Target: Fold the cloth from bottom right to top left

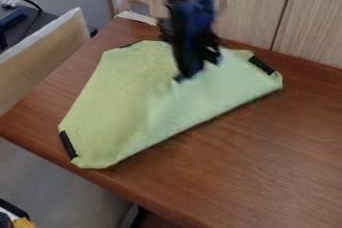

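Note:
Over the upper middle of the table, my gripper (194, 74) hangs down from the top edge, with its tip at the cloth's upper middle part. The yellow-green cloth (123, 102) lies on the wooden table as a folded shape, its long straight edge running from the lower left to the right. Black strips mark its lower left corner, its upper right corner and its top edge. Whether the gripper's tip touches the cloth I cannot tell. The arm hides part of the cloth's top edge.
The brown wooden table (267, 152) extends to the right and front of the cloth. A wood-panel wall (254, 7) stands behind it. Along the left side is a tan board (47, 57), with a dark surface and cables beyond it.

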Robot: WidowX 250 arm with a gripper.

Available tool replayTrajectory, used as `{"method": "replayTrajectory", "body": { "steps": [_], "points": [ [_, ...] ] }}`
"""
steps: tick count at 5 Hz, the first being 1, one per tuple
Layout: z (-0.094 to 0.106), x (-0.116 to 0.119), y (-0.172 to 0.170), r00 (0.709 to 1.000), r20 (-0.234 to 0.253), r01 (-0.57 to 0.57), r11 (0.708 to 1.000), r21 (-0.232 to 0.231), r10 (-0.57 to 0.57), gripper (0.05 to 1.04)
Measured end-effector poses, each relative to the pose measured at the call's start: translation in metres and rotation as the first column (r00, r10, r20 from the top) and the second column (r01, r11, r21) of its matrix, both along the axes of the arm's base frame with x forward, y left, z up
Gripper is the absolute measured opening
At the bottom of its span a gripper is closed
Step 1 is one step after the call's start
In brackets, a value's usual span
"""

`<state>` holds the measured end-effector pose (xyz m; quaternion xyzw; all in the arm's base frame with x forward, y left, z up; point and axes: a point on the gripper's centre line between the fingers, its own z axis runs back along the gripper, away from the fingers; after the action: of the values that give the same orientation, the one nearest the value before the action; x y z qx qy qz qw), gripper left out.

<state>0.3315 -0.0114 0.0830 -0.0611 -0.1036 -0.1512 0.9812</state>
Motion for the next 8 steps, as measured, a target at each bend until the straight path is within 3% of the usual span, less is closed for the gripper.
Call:
{"method": "replayTrajectory", "body": {
  "steps": [2,3,4,6,7,8],
  "points": [
    [-0.043,0.018,0.065,0.989,-0.098,-0.112,0.993,-0.025,0.109,0.079],
    [-0.065,0.013,0.074,0.982,-0.153,-0.115,0.993,-0.036,0.108,0.108],
    [-0.065,0.015,0.079,0.979,-0.167,-0.123,0.992,-0.033,0.116,0.280],
    [-0.067,0.012,0.076,0.971,-0.192,-0.145,0.989,-0.012,0.140,0.863],
    [-0.067,0.010,0.076,0.969,-0.202,-0.147,0.989,-0.002,0.143,1.014],
    [-0.053,0.009,0.079,0.970,-0.181,-0.157,0.987,0.027,0.160,1.010]
  ]
}}
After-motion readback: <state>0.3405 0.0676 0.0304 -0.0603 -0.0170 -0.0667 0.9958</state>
